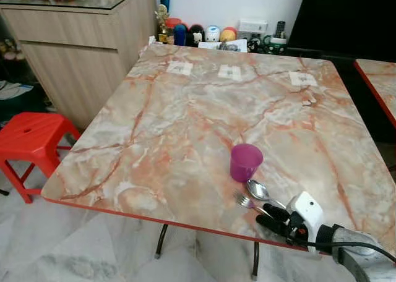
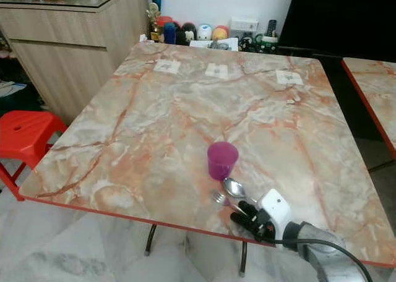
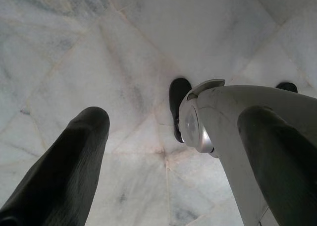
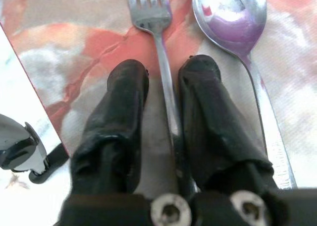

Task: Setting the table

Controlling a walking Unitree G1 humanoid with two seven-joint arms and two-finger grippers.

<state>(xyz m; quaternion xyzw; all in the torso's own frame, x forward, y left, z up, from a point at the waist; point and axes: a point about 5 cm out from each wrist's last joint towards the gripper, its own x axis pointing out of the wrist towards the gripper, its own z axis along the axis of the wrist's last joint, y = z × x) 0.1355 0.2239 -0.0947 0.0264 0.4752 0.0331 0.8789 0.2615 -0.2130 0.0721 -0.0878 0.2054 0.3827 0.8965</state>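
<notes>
Near edge of scene: a place setting was laid at the robot's side of a marble-patterned surface.
Tabletop point(image 1: 185, 127): marble-patterned with a red rim; most of its surface was bare, the setting being grouped at the near right edge, presumably where a diner would sit.
Stool point(image 1: 31, 136): red plastic, standing on the floor off the tabletop's left corner, apart from the setting.
Far clutter: small figurines and a mug stood beyond the far edge; too small to identify singly.
Right end effector point(image 4: 163, 87): rested low on the tabletop at the near edge, its two black fingers parted with the fork's handle running between them; whether the pads touched the handle could not be told, so it read as open astride the fork, either placing or aligning it.
Left end effector point(image 3: 173, 151): hung idle above the pale floor, fingers spread apart and empty.
Cup point(image 1: 245, 161): purple, upright, just beyond the cutlery, as a drink sits above a setting.
Spoon point(image 1: 258, 190): bowl just beside the cup's base, handle towards the robot and parallel to the fork.
Fork point(image 1: 244, 200): left of the spoon, tines away from the robot.
Hidden parts: both handle ends were covered by the right end effector in the head views and cut off in the wrist view.
</notes>
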